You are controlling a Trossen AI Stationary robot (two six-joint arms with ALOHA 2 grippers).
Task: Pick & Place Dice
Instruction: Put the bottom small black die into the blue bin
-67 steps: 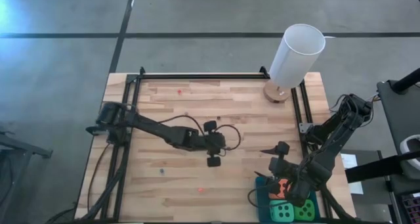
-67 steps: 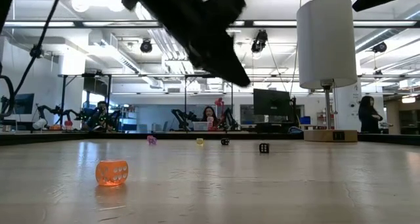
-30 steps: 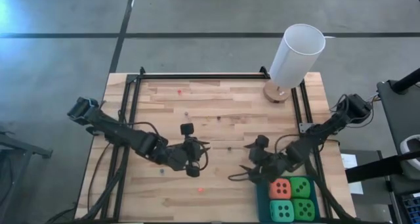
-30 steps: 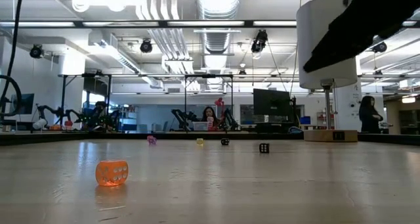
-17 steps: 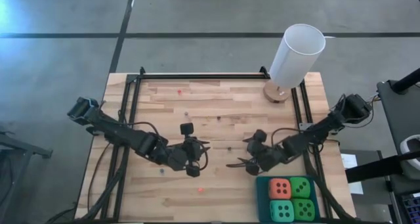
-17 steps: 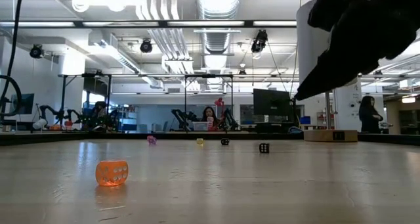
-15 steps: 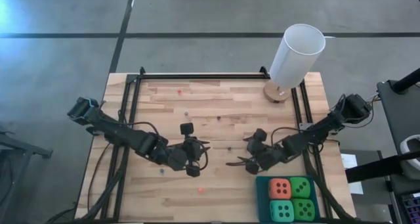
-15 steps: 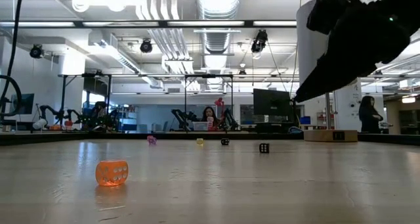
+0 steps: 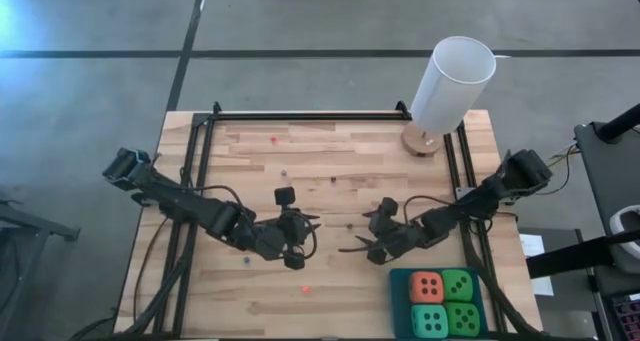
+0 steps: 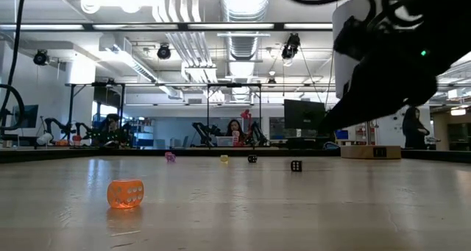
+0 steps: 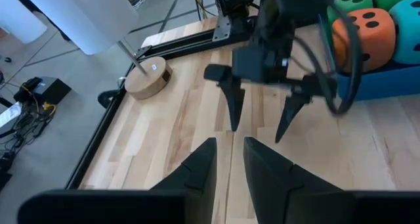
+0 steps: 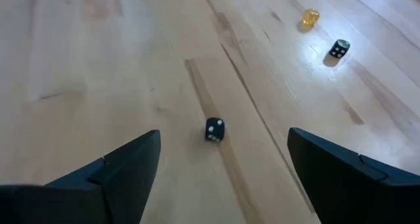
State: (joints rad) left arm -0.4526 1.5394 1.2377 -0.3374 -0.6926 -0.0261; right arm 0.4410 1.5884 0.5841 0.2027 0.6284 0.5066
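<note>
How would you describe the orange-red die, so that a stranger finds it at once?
On the wooden table, follow the right edge away from the tall white cylinder to the blue tray holding four big soft dice in a square. The wanted one is the only orange-red die; its neighbours are green or turquoise.

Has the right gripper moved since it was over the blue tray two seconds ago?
Yes. The right gripper has left the tray and moved toward the table's middle, now open over a small black die.
</note>
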